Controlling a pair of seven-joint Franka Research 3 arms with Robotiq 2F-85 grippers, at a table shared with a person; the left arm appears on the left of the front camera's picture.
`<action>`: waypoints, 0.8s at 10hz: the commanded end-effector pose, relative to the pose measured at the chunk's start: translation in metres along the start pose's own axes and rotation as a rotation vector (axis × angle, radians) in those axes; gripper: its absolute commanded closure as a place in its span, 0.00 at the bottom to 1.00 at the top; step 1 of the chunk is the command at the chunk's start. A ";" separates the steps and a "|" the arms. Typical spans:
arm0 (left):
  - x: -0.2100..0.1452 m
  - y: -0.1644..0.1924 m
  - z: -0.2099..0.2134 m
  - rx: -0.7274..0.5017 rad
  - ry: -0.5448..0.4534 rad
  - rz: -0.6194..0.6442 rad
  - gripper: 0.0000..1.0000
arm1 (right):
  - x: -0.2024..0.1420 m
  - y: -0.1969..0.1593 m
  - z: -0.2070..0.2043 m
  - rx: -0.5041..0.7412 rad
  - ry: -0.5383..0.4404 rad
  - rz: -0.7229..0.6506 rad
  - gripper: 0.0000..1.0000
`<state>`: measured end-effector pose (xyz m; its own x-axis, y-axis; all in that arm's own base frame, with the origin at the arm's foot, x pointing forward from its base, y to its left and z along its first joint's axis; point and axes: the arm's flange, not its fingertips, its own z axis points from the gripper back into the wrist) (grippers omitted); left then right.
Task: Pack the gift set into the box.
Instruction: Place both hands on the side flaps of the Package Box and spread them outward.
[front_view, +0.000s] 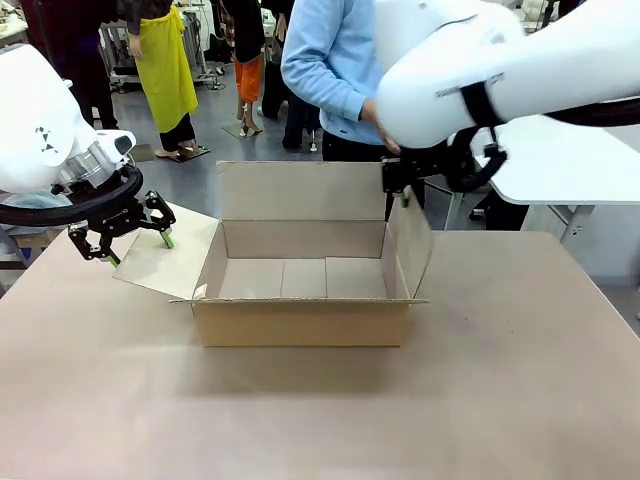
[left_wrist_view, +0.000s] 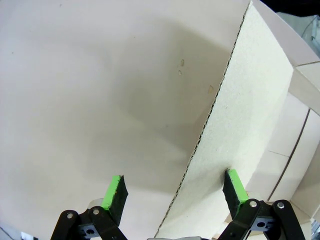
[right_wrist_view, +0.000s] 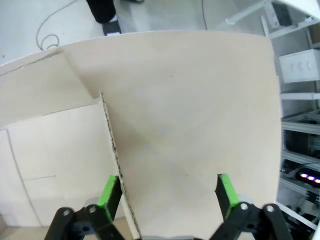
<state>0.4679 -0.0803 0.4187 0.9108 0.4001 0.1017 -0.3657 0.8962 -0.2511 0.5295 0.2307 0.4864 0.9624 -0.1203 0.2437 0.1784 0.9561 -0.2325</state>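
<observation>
Open and empty, the brown corrugated cardboard box (front_view: 300, 322) sits mid-tabletop (front_view: 500, 400). The left gripper (front_view: 140, 248) and right gripper (front_view: 396, 200) straddle its side flaps (front_view: 170, 262), fingers (left_wrist_view: 116, 192) spread, grasping nothing. Packing has not yet begun.

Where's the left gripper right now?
In the front view the left gripper sits at the picture's left, open astride the outer edge of the box's left flap, which is folded out over the table.
</observation>
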 end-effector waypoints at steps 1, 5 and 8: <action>0.000 -0.001 0.001 0.015 -0.016 0.009 0.00 | 0.000 -0.047 -0.017 0.152 0.056 0.005 0.00; 0.000 -0.001 0.001 0.015 -0.016 0.009 0.00 | 0.001 -0.090 -0.097 0.578 0.127 0.138 0.00; 0.000 -0.001 0.001 0.015 -0.016 0.009 0.00 | 0.016 -0.089 -0.059 0.348 0.055 0.025 0.00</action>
<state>0.4679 -0.0804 0.4187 0.9109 0.3998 0.1017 -0.3654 0.8964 -0.2510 0.5413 0.1218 0.4445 0.9788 -0.0757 0.1906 0.0480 0.9881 0.1460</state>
